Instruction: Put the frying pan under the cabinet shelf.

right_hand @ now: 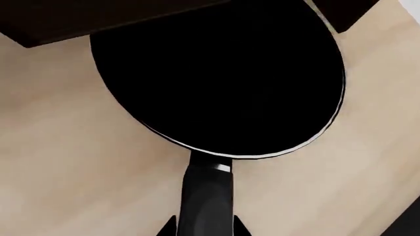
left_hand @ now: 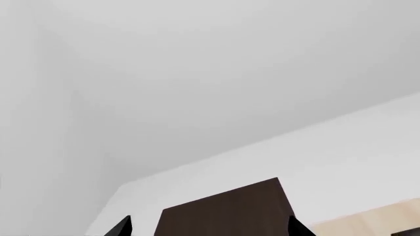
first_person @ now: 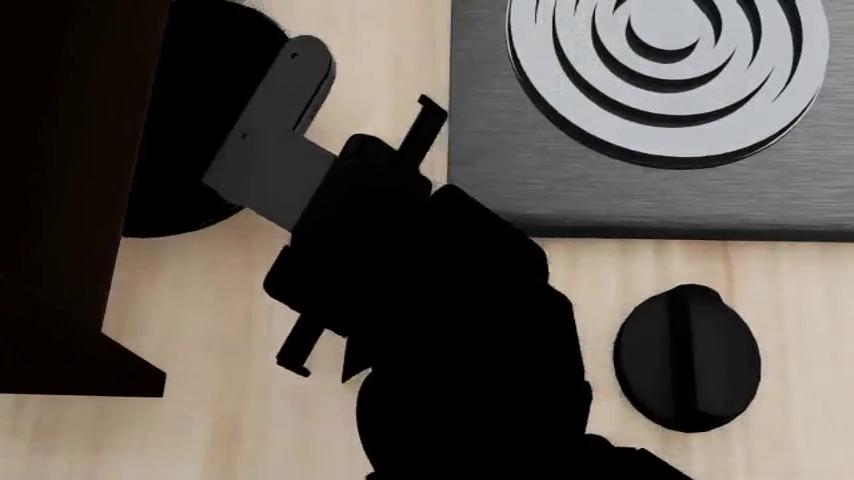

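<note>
The right tool (right_hand: 204, 230) is clenched on the handle of the frying pan (right_hand: 223, 83), which sits flat on the light wood bench (first_person: 187, 430), its far part beneath the cabinet shelf (first_person: 60, 180). The left tool (left_hand: 208, 231) shows only two fingertips set apart, nothing between them.
</note>
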